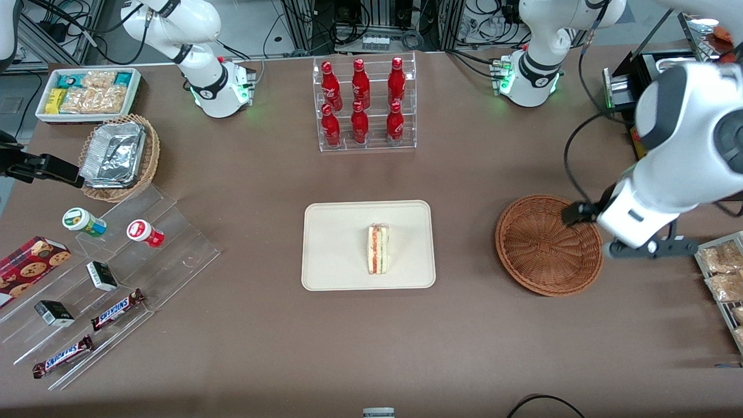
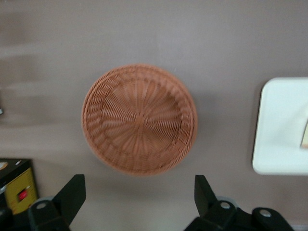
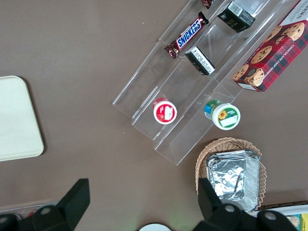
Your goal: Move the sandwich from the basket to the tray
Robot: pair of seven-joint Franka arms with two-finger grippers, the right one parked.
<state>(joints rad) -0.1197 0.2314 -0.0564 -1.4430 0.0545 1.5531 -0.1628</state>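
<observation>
- Brown tabletop filling a lab bench scene, with cable racks running along the back edge and snack displays crowding both ends.
- Sitting near the middle of the table, the tray (image 1: 336,244) is carrying the sandwich (image 1: 378,249), which is standing on edge on it with the red, orange and green filling edge showing.
- Standing empty toward the working arm's end of the table, the basket (image 1: 548,245) is showing nothing but bare wicker in the left wrist view (image 2: 139,119) — the tray (image 2: 281,126) is appearing just at the edge of that picture.
- Hanging above the table at the basket's rim, on the side away from the tray, the gripper (image 2: 139,202) is carrying nothing, its two black fingers (image 2: 72,195) spread wide with the basket visible between them.
- Judging by the layout, the transfer itself is looking complete — the sandwich is resting in the tray and the arm is standing clear of it.
- Calling for little more, the next move is likely a pull-away to a rest pose, keeping the spread fingers above the basket rim so the wicker is not getting knocked.
- Standing farther from the front camera than the tray, a clear rack of red bottles (image 1: 363,101) is playing no part here.
</observation>
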